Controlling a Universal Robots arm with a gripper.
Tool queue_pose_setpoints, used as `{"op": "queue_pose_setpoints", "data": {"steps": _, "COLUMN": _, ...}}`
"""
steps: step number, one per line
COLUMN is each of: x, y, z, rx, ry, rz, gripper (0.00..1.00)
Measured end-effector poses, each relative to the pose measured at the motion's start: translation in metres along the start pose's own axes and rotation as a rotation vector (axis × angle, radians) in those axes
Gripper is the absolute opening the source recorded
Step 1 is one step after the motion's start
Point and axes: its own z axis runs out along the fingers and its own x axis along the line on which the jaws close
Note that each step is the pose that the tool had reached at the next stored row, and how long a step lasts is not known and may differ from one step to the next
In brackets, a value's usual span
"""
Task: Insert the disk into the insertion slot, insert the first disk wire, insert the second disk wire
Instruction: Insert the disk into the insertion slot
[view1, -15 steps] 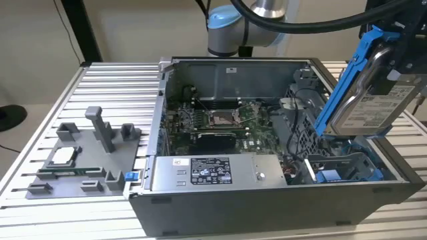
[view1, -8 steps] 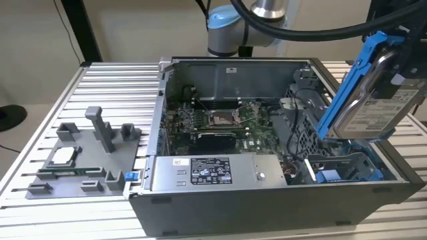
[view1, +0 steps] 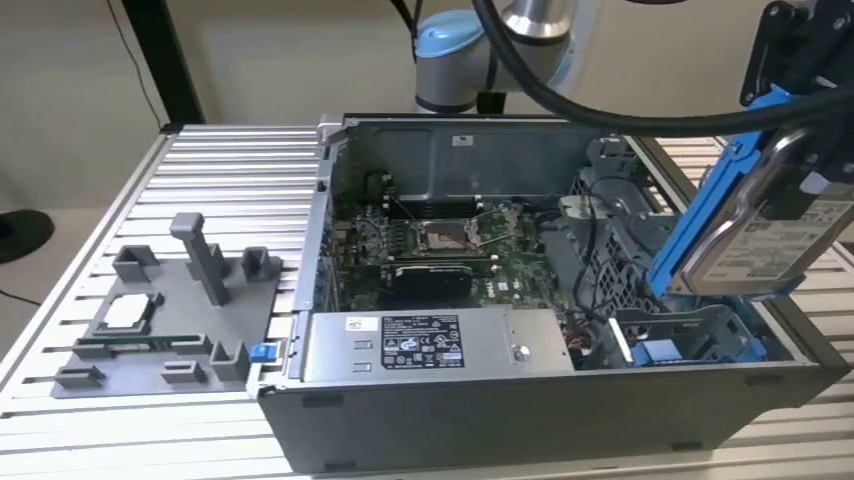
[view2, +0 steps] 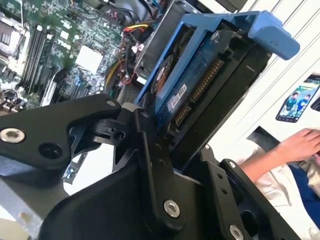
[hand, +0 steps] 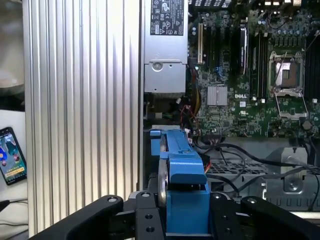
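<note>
Holding anything, that claw (hand: 186, 209)?
Yes, it's clamped on the disk (view1: 767, 240), blue frame and all.
Where's the disk, then?
Up in the air, steeply tilted, above the slot (view1: 681, 345) and not in it, at the case's (view1: 534, 420) near corner on the exterior view's right. The case stands on the surface (view1: 200, 170).

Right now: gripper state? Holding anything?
Gripper: shut on the disk, which is held tilted above the open case and not yet in the insertion slot.
</note>
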Motion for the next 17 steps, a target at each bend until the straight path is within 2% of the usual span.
{"op": "queue_pose_setpoints", "data": {"steps": 5, "x": 0.0065, "y": -0.0022, "z": 0.0089, "rx": -0.0001, "ry": -0.0028, "rz": 0.005, "gripper": 0.0}}
{"op": "queue_pose_setpoints", "data": {"steps": 12, "x": 0.0066, "y": -0.0028, "z": 0.0208, "rx": -0.0001, "ry": -0.0035, "rz": 0.012, "gripper": 0.0}}
{"op": "queue_pose_setpoints", "data": {"steps": 17, "x": 0.0066, "y": -0.0031, "z": 0.0298, "rx": -0.0002, "ry": -0.0087, "rz": 0.017, "gripper": 0.0}}
